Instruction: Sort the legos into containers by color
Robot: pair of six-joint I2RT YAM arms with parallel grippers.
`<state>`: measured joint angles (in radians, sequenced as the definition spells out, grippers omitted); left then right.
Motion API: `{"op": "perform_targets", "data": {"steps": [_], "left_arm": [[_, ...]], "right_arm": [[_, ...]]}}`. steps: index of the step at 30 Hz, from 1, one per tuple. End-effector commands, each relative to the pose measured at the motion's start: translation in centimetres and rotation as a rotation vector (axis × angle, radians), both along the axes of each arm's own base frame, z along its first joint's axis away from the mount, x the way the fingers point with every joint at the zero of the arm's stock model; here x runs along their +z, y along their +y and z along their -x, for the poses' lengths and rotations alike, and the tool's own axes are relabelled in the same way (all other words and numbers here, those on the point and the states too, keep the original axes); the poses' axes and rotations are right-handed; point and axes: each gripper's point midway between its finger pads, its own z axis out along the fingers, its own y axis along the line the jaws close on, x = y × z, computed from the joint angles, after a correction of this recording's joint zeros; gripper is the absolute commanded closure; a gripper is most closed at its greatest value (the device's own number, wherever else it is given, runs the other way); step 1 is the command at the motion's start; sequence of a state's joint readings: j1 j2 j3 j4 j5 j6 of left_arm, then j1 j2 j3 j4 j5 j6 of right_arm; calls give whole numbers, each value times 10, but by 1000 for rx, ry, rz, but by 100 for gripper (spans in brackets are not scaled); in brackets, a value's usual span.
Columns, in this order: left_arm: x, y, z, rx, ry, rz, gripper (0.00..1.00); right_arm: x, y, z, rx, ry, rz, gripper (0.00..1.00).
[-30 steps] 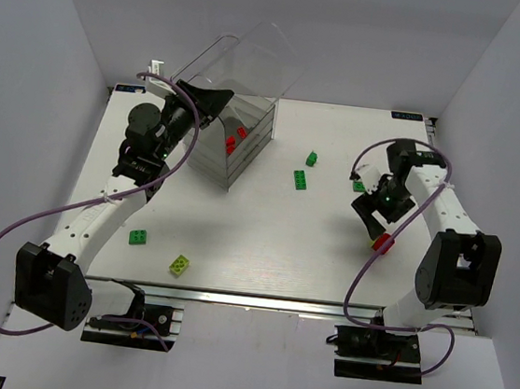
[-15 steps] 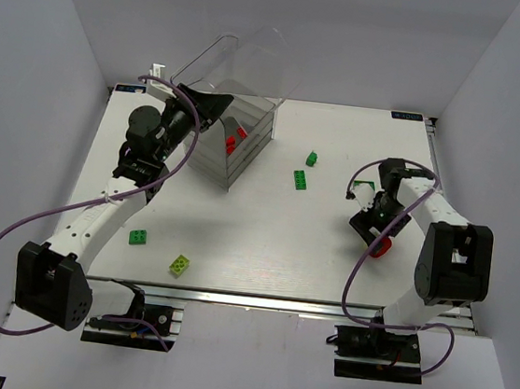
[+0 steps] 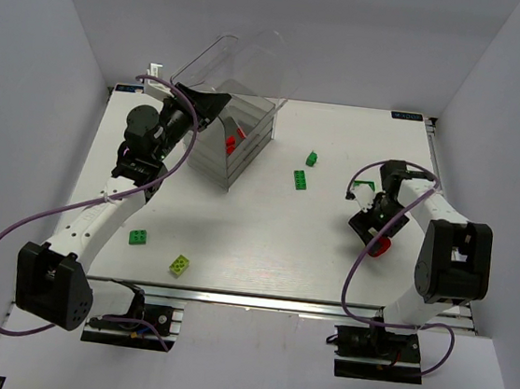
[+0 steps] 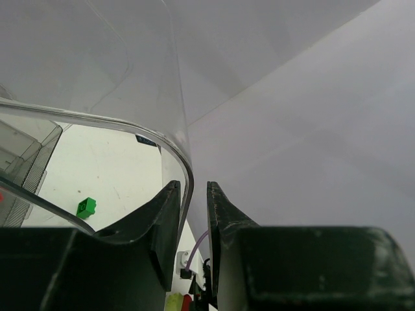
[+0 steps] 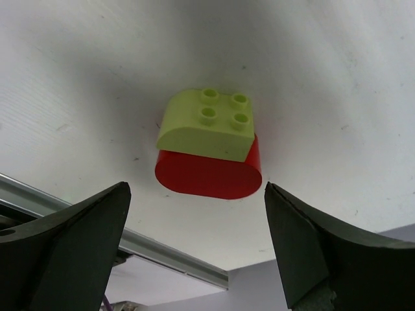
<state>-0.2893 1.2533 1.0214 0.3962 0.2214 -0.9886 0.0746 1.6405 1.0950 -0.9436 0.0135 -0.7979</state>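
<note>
**Change noted:** the right arm has dropped and drawn in toward the near-right part of the table (image 3: 265, 233). The left arm shows no real shift.

**Right gripper** (image 3: 374, 228): jaws spread fully, holding nothing. The fingers hang on either side of a joined pair of legos, a yellow-green brick (image 5: 207, 124) with four studs sitting against a rounded red brick (image 5: 209, 175). Neither finger touches the pair. It cannot be told whether the two are clipped together.

**Left gripper** (image 4: 192, 223): nearly closed, pinching the rim of the clear lid (image 4: 130, 97) of the clear plastic box (image 3: 237, 145) at the far left and holding it raised. Red pieces already lie inside.

**Handling, as judged:** the bricks look light, rigid and smooth-skinned. The curved faces would likely slide out of a pinch, so the flat opposed sides are the better hold. If gripped as a pair, the two colours would travel together, so they probably need separating first.

**Loose pieces:** two green bricks (image 3: 305, 170) mid-table, and a green brick (image 3: 139, 237) and a yellow-green one (image 3: 179, 264) near left.
</note>
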Motion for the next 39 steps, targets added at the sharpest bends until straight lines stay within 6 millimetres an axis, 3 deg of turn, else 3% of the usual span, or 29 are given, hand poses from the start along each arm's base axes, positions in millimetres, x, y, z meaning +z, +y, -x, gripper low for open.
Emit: {"op": "perform_targets", "data": {"steps": [1, 14, 25, 35, 39], "left_arm": [[32, 2, 10, -14, -94, 25, 67], [29, 1, 12, -19, -83, 24, 67], [27, 2, 11, -17, -78, 26, 67], [22, 1, 13, -24, -60, 18, 67], [11, 1, 15, -24, -28, 9, 65]], "right_arm": [[2, 9, 12, 15, 16, -69, 11], [-31, 2, 9, -40, -7, -20, 11], [-39, 4, 3, -54, -39, -26, 13], [-33, 20, -1, 37, -30, -129, 50], [-22, 33, -16, 56, -52, -192, 55]]}}
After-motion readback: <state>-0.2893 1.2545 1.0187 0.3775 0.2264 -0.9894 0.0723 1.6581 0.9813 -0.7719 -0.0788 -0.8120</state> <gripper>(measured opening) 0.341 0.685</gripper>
